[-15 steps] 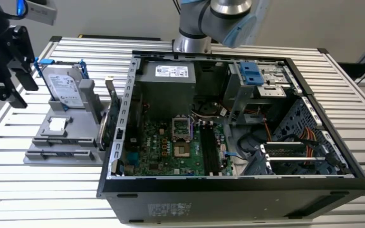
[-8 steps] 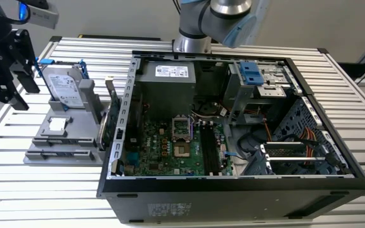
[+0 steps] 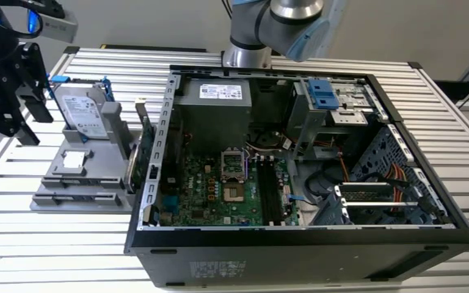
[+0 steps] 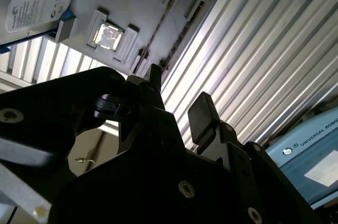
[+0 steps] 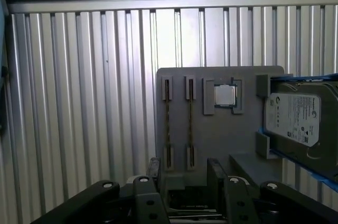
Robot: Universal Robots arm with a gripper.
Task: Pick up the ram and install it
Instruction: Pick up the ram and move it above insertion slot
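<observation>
A ribbed aluminium table (image 3: 55, 244) carries everything here. Toward the exterior view's left a grey parts holder (image 3: 80, 183) sits flat on its slats. Just beside it an open black computer case (image 3: 300, 259) lies on its side, interior facing up.

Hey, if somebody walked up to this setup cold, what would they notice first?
The open computer case dominates the exterior view, its green motherboard laid bare, on a slatted metal table. At the exterior view's left a grey holder props up a silver hard drive. In the first wrist view the open, empty gripper hangs near that holder, where two ram sticks stand on edge, each in its own slot.
</observation>
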